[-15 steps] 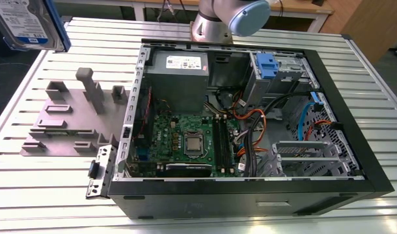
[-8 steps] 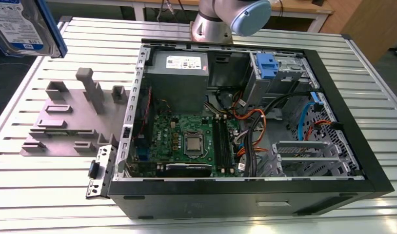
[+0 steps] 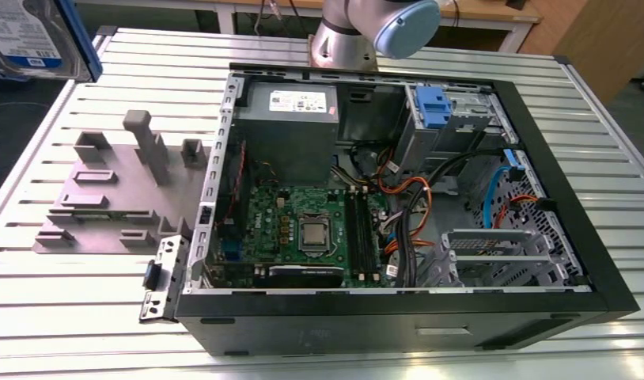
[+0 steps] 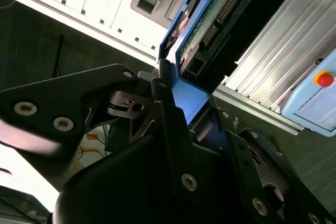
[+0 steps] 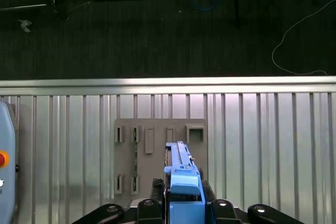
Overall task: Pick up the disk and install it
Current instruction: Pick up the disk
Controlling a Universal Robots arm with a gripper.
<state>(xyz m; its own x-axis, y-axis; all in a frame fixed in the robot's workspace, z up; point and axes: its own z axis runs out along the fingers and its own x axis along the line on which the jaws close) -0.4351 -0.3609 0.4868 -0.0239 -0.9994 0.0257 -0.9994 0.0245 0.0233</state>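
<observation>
The disk [image 3: 27, 36] hangs in the air at the far upper corner of the exterior view's left, its label side facing the camera, with blue carrier frame along its edge. In both wrist views my gripper [image 4: 184, 108] [image 5: 185, 203] is shut on the blue carrier end of the disk [image 4: 220, 3] [image 5: 181, 166]. The second wrist view shows the drive's green circuit-board side. In the first wrist view the disk is edge-on, well above the grey holder block [image 5: 157, 129] on the table.
An open computer case [image 3: 575, 237] lies on the slatted metal table [image 3: 69, 317], with a motherboard, a grey power supply box [image 3: 285, 131] and a drive bay with a blue tab [image 3: 433, 103]. The grey holder block [image 3: 111, 198] sits beside the case. A pendant with a red button [image 4: 324, 80] lies at the table's edge.
</observation>
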